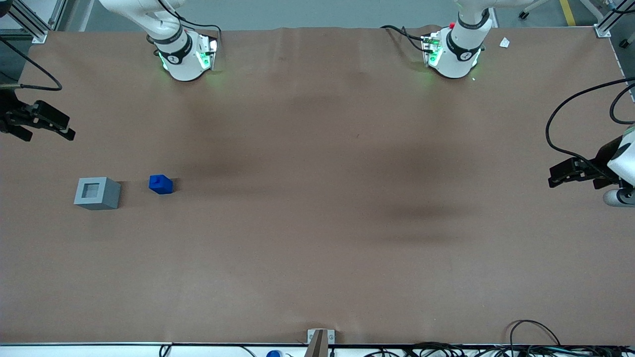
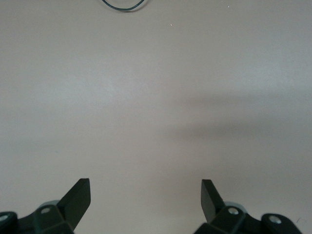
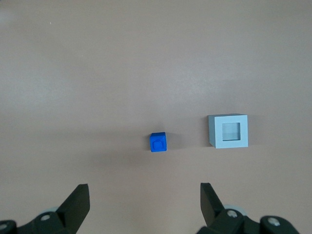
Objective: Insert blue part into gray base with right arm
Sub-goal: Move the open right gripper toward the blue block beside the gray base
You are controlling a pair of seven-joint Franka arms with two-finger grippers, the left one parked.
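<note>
The blue part (image 1: 160, 184) stands on the brown table with its narrower stub facing up; it also shows in the right wrist view (image 3: 158, 142). The gray base (image 1: 97, 193) sits beside it with a small gap between them, its square socket facing up, and shows in the right wrist view too (image 3: 228, 131). The right arm's gripper (image 1: 47, 133) hangs above the table at the working arm's end, farther from the front camera than the gray base. In the right wrist view the gripper (image 3: 145, 195) is open and empty, well apart from both parts.
Two white arm bases (image 1: 186, 57) (image 1: 454, 52) stand at the table's edge farthest from the front camera. A small metal bracket (image 1: 321, 339) and black cables (image 1: 536, 337) lie at the near edge. A white scrap (image 1: 504, 42) lies near the parked arm's base.
</note>
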